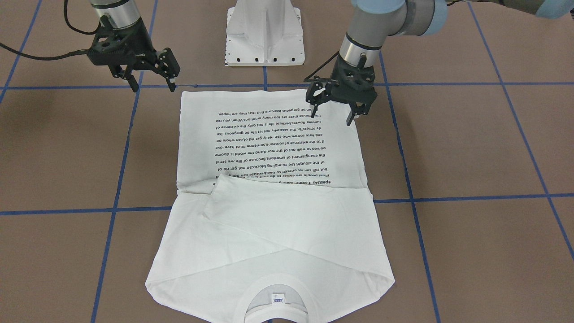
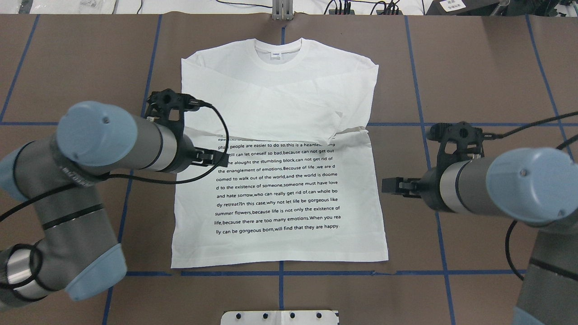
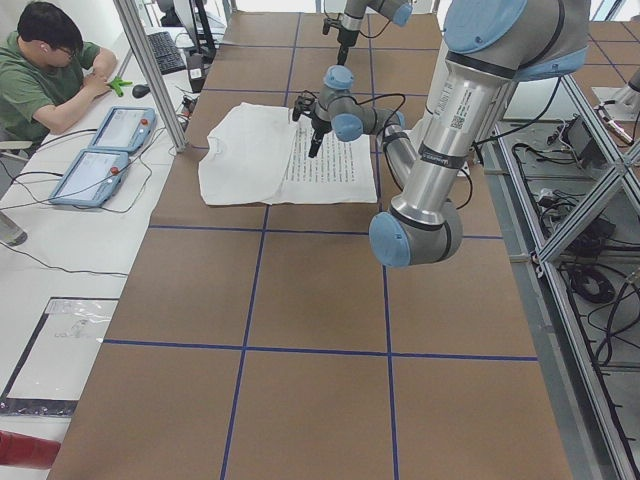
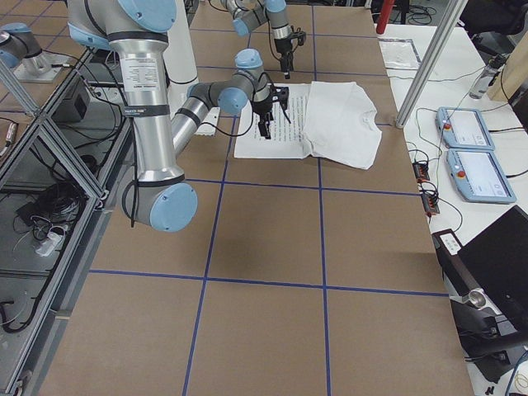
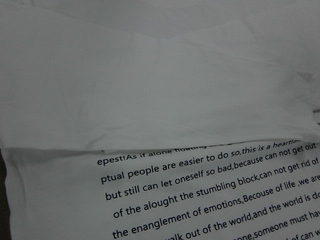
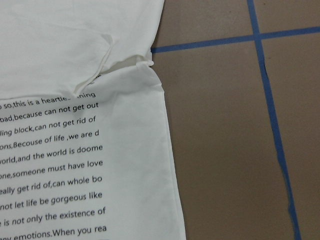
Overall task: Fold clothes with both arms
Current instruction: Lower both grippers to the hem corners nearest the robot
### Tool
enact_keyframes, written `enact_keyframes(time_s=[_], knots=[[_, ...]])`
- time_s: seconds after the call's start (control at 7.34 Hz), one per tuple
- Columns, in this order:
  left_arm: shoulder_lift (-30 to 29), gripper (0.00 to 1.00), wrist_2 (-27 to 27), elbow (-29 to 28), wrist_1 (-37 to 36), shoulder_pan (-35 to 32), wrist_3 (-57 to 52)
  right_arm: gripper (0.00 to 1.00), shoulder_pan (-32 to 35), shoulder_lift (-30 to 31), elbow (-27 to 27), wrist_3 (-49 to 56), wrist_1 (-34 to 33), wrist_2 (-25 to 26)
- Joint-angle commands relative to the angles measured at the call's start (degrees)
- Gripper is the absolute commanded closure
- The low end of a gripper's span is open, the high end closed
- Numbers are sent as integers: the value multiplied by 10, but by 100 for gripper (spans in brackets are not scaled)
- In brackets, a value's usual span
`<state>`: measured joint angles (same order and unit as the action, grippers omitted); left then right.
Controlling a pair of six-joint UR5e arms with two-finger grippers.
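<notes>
A white long-sleeved T-shirt (image 1: 269, 233) lies flat in the middle of the brown table (image 1: 471, 148). Seen from the front-facing camera, its round collar (image 1: 250, 301) is at the 6 o'clock end and its bottom edge is at the 12 o'clock end, near the robot. Both sleeves (image 1: 287, 211) are folded across the chest, and one covers the first line of the black words (image 1: 273, 143). The left gripper (image 1: 332, 114) hangs over the shirt's 1 o'clock corner. Its two fingers (image 1: 351, 117) point down, spread wide apart, and hold nothing. They look to be above the cloth, not touching it. The right gripper (image 1: 152, 86) is at 11 o'clock from the shirt, just beside that corner, over bare table. Its fingers (image 1: 133, 84) are also spread wide, with nothing between them.
</notes>
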<state>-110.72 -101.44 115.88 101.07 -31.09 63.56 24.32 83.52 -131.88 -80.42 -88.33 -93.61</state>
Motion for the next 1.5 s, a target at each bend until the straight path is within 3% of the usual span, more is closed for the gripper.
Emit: enact_keyframes(time_s=[0.0, 0.14, 0.27, 0.54, 0.95, 1.36], knots=[[143, 0, 10, 70, 64, 70, 86, 0, -108, 28, -33, -88, 1, 96], [201, 0, 62, 63, 142, 120, 136, 0, -116, 29, -33, -90, 1, 100], [213, 3, 99, 58, 173, 152, 203, 0, -116, 29, -33, -90, 1, 100], [206, 20, 143, 28, 172, 200, 284, 0, -116, 28, -32, -90, 1, 100], [201, 36, 144, 22, 168, 205, 285, 0, -117, 28, -30, -90, 1, 107], [162, 37, 144, -21, 168, 205, 285, 0, -117, 28, -30, -90, 1, 107]])
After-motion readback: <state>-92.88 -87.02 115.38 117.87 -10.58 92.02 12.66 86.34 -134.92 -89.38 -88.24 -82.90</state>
